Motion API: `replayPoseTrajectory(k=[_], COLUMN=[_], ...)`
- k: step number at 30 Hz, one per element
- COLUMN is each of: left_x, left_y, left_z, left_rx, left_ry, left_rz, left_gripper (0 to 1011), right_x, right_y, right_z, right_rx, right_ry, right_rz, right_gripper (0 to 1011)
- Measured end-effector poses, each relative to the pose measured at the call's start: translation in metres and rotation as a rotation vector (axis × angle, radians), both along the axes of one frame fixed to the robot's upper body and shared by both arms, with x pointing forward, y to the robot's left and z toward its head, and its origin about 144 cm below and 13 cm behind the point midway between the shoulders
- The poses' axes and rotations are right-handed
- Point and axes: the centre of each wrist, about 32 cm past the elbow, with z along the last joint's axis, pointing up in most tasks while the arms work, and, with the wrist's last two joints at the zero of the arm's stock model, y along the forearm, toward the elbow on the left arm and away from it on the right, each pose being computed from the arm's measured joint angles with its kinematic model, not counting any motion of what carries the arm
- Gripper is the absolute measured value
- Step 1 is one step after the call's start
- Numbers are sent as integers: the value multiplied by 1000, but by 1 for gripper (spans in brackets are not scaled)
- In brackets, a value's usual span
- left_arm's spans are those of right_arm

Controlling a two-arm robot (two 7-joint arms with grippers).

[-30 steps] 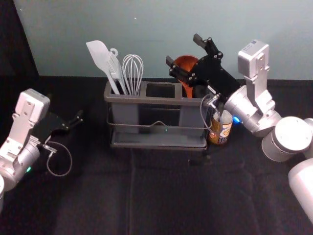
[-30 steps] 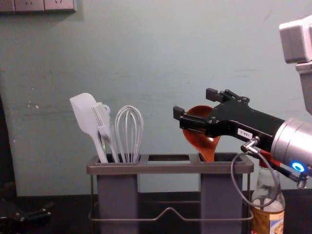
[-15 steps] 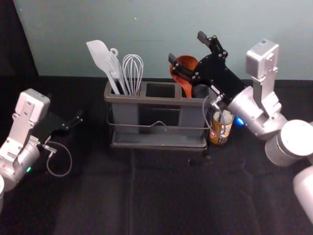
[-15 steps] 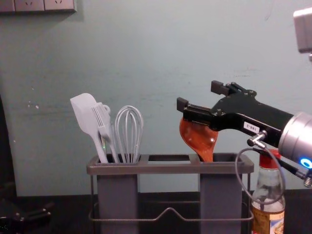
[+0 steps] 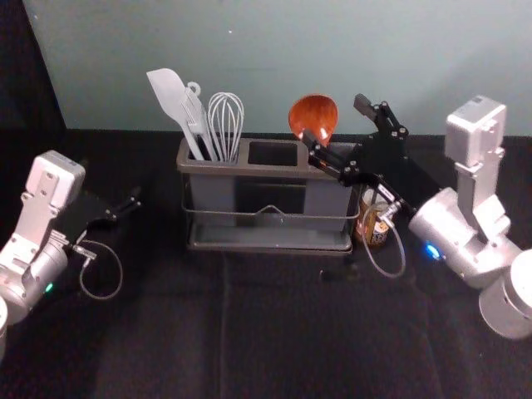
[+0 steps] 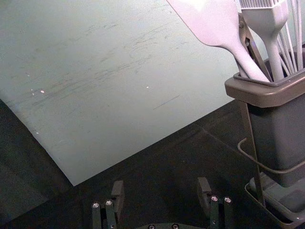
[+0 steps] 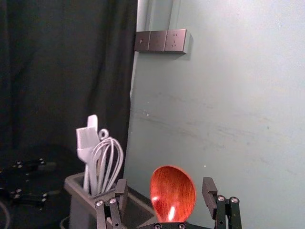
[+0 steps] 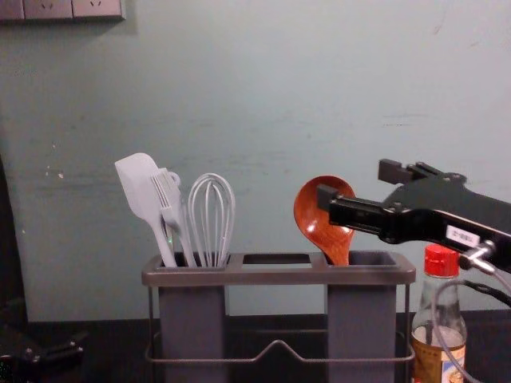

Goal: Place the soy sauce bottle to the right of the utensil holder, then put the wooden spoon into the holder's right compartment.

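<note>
My right gripper (image 5: 339,121) stands open above the right end of the utensil holder (image 5: 241,169), nothing between its fingers. In the chest view the right gripper (image 8: 353,182) overlaps the edge of the wooden spoon (image 8: 323,219), which stands bowl up in the right compartment of the holder (image 8: 279,275). In the right wrist view the spoon (image 7: 172,193) shows beyond the spread right gripper (image 7: 164,193). The soy sauce bottle (image 8: 439,323), red-capped, stands upright just right of the holder. The left gripper (image 5: 129,204) is parked at the left; the left wrist view shows the left gripper (image 6: 160,193) open.
A white spatula (image 5: 170,98), a brush (image 8: 169,203) and a whisk (image 5: 225,125) stand in the holder's left compartment. The wall (image 5: 274,50) rises behind the black-covered table (image 5: 274,332).
My right gripper has drawn back to the right, away from the spoon, remaining open. The spoon's bowl has turned slightly. The left arm has stayed still.
</note>
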Motion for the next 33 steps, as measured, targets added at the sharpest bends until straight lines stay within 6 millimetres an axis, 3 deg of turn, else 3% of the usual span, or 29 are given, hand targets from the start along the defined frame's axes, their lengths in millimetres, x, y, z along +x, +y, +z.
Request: replayPoseTrajectory(k=[9,17,24,33], left_x=[0,0,0,0], left_y=[0,0,0,0], left_z=[0,0,0,0], left_rx=[0,0,0,0], left_ry=[0,0,0,0], left_rz=[0,0,0,0], left_gripper=[1005,1005,1005,1005], right_x=[-34,-63,-73,-72], right_y=[-9,-19,-39,-76], right_z=[-6,-14,-16,-17], right_rx=[-8,-72,-81,-52], right_ry=[50,194,299,322], right_rz=[15,13,-94,-262], right_gripper=[1004,1004,1004,1004])
